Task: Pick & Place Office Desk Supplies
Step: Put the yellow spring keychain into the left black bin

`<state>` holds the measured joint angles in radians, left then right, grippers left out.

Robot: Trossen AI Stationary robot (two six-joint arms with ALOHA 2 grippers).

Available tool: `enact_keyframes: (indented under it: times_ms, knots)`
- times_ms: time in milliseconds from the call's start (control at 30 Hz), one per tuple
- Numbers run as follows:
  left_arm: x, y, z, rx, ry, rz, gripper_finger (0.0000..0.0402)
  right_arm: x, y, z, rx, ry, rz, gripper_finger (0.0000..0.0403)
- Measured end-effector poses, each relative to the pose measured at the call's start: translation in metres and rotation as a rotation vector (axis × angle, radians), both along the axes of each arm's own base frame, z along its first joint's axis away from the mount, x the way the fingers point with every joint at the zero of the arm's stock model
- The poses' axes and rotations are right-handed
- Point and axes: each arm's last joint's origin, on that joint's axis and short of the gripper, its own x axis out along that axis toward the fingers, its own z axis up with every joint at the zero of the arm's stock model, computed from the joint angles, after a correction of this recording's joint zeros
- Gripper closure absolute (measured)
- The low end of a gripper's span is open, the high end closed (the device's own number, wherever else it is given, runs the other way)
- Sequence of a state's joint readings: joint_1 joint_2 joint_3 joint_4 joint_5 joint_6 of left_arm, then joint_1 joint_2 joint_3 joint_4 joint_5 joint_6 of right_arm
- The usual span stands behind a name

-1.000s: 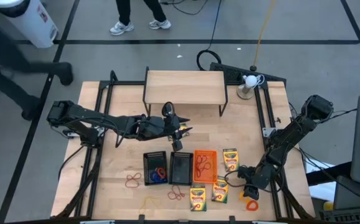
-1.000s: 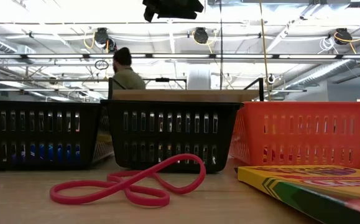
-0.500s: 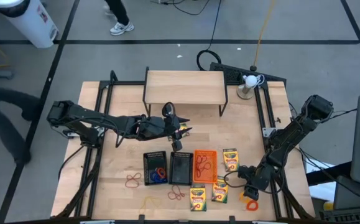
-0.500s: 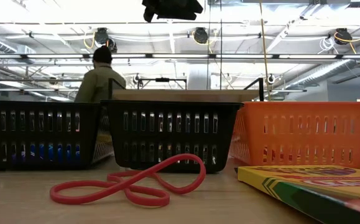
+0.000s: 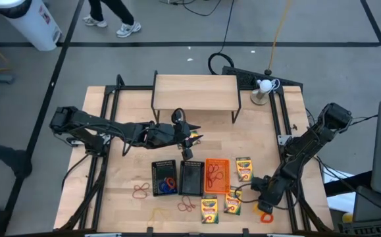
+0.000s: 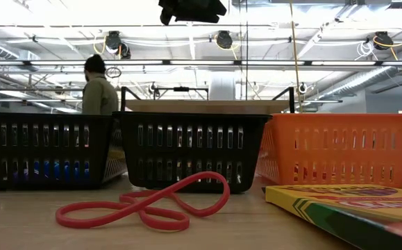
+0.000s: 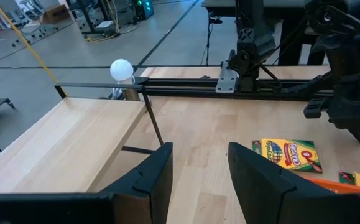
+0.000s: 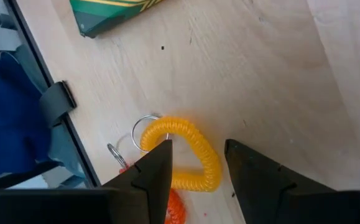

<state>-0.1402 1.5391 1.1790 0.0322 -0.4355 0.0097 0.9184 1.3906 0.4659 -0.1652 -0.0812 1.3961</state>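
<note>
Right tool (image 5: pixel 264 205) is hanging open over a coiled orange wrist band (image 8: pixel 186 152) at the bench's (image 5: pixel 124 178) near right corner, having crept slightly left and begun narrowing, likely for a pickup. Left tool (image 7: pixel 198 165) is waiting open, unmoved, beside the wooden shelf (image 5: pixel 195 92). Behind, a person (image 6: pixel 98 87) is walking left across the room.

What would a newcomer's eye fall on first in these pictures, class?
The orange tray stands out, rightmost in a row with two black trays near the table's front edge, crayon boxes beside it. At the front right corner the right gripper, fingers apart, hovers over an orange coiled band. The left gripper waits before the wooden shelf.
</note>
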Motion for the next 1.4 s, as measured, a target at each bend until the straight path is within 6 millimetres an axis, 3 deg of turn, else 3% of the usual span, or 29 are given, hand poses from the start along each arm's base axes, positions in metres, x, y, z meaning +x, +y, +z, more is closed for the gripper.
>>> enact_keyframes:
  times_ms: [200, 467, 700, 867, 1033, 1400]
  knots:
    - [0.000, 0.000, 0.000, -0.011, 0.000, 0.004, 0.0245, 0.002, 0.002, 0.004, -0.037, 0.017, -0.013, 0.0257]
    - [0.000, 0.000, -0.001, -0.011, 0.003, 0.004, 0.0245, 0.005, 0.006, -0.012, -0.075, 0.056, -0.054, 0.0257]
    - [0.000, 0.000, -0.001, -0.013, 0.002, 0.005, 0.0245, 0.006, 0.006, -0.013, -0.084, 0.041, -0.042, 0.0265]
    - [0.000, 0.000, -0.001, -0.013, 0.002, 0.005, 0.0245, 0.005, 0.005, -0.013, -0.091, 0.049, -0.040, 0.0304]
    - [0.000, 0.000, -0.001, -0.013, 0.002, 0.005, 0.0245, 0.004, 0.004, -0.014, -0.099, 0.056, -0.038, 0.0385]
    - [0.000, 0.000, -0.001, -0.016, 0.000, 0.006, 0.0245, 0.002, 0.000, -0.004, -0.116, -0.005, -0.001, 0.0401]
